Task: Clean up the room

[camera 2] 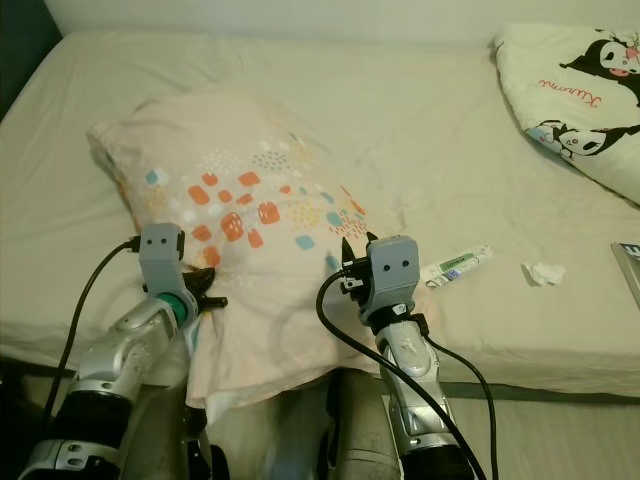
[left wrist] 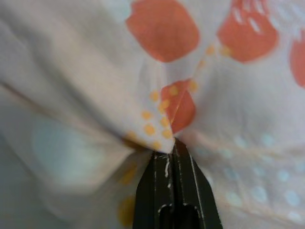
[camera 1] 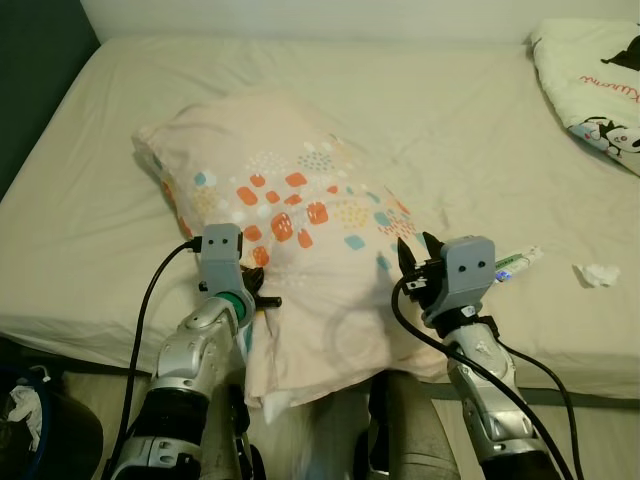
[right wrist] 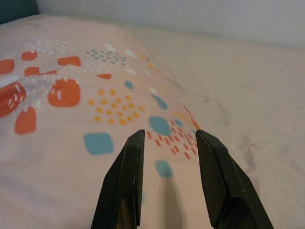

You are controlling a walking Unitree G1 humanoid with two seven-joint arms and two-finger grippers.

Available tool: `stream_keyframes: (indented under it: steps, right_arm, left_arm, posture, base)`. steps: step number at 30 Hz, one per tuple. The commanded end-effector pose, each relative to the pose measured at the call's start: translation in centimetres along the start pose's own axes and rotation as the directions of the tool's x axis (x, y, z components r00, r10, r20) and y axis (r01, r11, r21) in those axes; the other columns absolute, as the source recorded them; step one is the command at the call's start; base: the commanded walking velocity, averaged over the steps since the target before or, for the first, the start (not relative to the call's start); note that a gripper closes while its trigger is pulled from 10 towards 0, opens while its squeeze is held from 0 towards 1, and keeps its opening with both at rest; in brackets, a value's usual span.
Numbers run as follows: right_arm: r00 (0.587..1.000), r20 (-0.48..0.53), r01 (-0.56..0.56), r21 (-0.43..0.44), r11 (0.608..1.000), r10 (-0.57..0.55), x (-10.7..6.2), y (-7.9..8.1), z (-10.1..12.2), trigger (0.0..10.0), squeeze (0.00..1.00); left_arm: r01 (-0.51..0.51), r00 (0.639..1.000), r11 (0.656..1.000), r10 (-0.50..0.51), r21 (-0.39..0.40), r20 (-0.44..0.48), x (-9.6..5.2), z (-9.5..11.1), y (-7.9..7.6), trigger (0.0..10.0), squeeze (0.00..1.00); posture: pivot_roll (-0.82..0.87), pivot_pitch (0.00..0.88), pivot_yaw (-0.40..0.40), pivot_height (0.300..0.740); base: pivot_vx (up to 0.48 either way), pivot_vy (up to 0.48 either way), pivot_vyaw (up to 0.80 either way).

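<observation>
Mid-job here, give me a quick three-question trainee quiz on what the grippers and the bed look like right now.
1. True or false: the left gripper is shut on the pillow.
2. How do the right gripper fingers stand: A open above the pillow, B shut on the tube, C shut on the tissue?
3. Which small thing on the bed sheet lies nearest the right gripper: the tube or the crumpled tissue?

Key: 1 true; 2 A; 3 the tube.
</observation>
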State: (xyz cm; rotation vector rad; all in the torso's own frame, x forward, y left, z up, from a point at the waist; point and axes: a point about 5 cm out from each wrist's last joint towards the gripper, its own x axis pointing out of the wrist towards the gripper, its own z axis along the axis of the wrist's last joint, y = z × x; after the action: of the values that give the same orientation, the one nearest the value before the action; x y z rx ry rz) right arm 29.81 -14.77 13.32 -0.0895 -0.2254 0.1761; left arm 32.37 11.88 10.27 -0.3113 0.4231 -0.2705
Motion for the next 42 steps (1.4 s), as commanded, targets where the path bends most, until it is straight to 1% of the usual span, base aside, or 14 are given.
stream_keyframes:
  steps: [1, 14, 19, 21, 22, 25, 27, 34, 35, 37, 39, 40, 41, 42]
  right_arm:
    - [0.999, -0.034, 0.003, 0.002, 1.0, -0.003, -0.4, -0.1, -0.7, 10.0, 0.0]
    - [0.999, -0.034, 0.008, 0.005, 1.0, -0.008, -0.5, 0.0, -0.7, 10.0, 0.0]
    - [0.999, -0.035, 0.011, 0.004, 1.0, -0.011, -0.4, -0.1, -0.8, 10.0, 0.0]
    - [0.999, -0.034, 0.011, 0.004, 1.0, -0.011, -0.4, -0.1, -0.7, 10.0, 0.0]
    - [0.999, -0.033, 0.011, 0.004, 1.0, -0.01, -0.4, -0.1, -0.7, 10.0, 0.0]
    - [0.999, -0.033, 0.01, 0.003, 1.0, -0.01, -0.4, -0.1, -0.7, 10.0, 0.0]
    - [0.999, -0.032, 0.014, 0.001, 1.0, -0.013, -0.4, -0.2, -0.7, 10.0, 0.0]
    - [0.999, -0.033, 0.024, -0.003, 1.0, -0.025, -0.5, -0.4, -0.7, 10.0, 0.0]
    - [0.999, -0.034, 0.028, -0.004, 1.0, -0.028, -0.5, -0.6, -0.7, 10.0, 0.0]
    - [0.999, -0.034, 0.03, -0.005, 1.0, -0.03, -0.6, -0.6, -0.7, 10.0, 0.0]
    - [0.999, -0.034, 0.03, -0.005, 1.0, -0.031, -0.6, -0.6, -0.7, 10.0, 0.0]
    - [0.999, -0.034, 0.03, -0.005, 1.0, -0.031, -0.6, -0.6, -0.7, 10.0, 0.0]
    - [0.999, -0.035, 0.03, -0.004, 1.0, -0.03, -0.6, -0.5, -0.8, 10.0, 0.0]
    - [0.999, -0.035, 0.031, -0.003, 1.0, -0.031, -0.7, -0.4, -0.8, 10.0, 0.0]
  left_arm:
    - [0.096, 0.992, 0.991, -0.104, -0.098, -0.073, -0.3, -1.5, -1.1, 0.0, 0.0]
    - [0.092, 0.994, 0.983, -0.101, -0.157, -0.047, -0.4, -1.3, -1.5, 0.0, 0.0]
    - [-0.187, 0.972, 0.976, 0.169, 0.109, 0.161, 0.1, 3.3, 1.2, 0.0, 0.0]
    - [-0.323, 0.929, 0.937, 0.286, 0.136, 0.233, 0.0, 5.4, 2.4, 0.0, 0.0]
    - [-0.553, 0.798, 0.828, 0.492, 0.097, 0.349, -0.7, 9.3, 4.8, 0.0, 0.0]
    - [-0.596, 0.762, 0.799, 0.534, 0.075, 0.367, -1.0, 10.2, 5.3, 0.0, 0.0]
    - [-0.755, 0.565, 0.655, 0.641, 0.014, 0.519, -3.4, 15.1, 6.7, 0.0, 0.0]
    - [-0.833, 0.417, 0.551, 0.671, -0.037, 0.614, -5.4, 17.8, 7.4, 0.0, 0.0]
    - [-0.861, 0.348, 0.507, 0.658, -0.05, 0.668, -6.3, 19.0, 7.4, 0.0, 0.0]
    - [-0.837, 0.407, 0.547, 0.61, 0.01, 0.68, -6.0, 19.5, 6.9, 0.0, 0.0]
    - [-0.751, 0.54, 0.654, 0.533, 0.088, 0.652, -4.8, 19.2, 5.7, 0.0, 0.0]
    - [-0.751, 0.54, 0.654, 0.533, 0.088, 0.652, -4.8, 19.2, 5.7, 0.0, 0.0]
    - [-0.587, 0.718, 0.782, 0.384, 0.209, 0.58, -3.2, 17.0, 3.4, 10.0, 0.0]
    - [-0.536, 0.764, 0.809, 0.342, 0.241, 0.548, -2.9, 15.9, 2.7, 10.0, 0.0]
  posture:
    - [-0.07, 0.153, 0.043, 0.596]
    - [-0.07, 0.16, 0.047, 0.596]
    - [-0.07, 0.16, 0.047, 0.596]
    - [-0.07, 0.163, 0.044, 0.596]
    - [-0.07, 0.163, 0.044, 0.596]
    - [-0.07, 0.163, 0.044, 0.596]
    - [-0.08, 0.161, 0.045, 0.596]
    - [-0.08, 0.16, 0.048, 0.596]
    - [-0.08, 0.16, 0.049, 0.596]
    - [-0.08, 0.16, 0.049, 0.596]
    - [-0.08, 0.161, 0.05, 0.596]
    - [-0.08, 0.161, 0.05, 0.596]
    - [-0.07, 0.163, 0.054, 0.596]
    - [-0.07, 0.163, 0.056, 0.596]
  base:
    - [0.0, 0.0, 0.0]
    - [0.0, 0.0, 0.0]
    - [0.0, 0.0, 0.0]
    - [0.0, 0.0, 0.0]
    - [0.0, 0.0, 0.0]
    - [0.0, 0.0, 0.0]
    - [0.0, 0.0, 0.0]
    - [0.0, 0.0, 0.0]
    - [0.0, 0.0, 0.0]
    - [0.0, 0.0, 0.0]
    - [0.0, 0.0, 0.0]
    - [0.0, 0.0, 0.0]
    - [0.0, 0.0, 0.0]
    - [0.0, 0.0, 0.0]
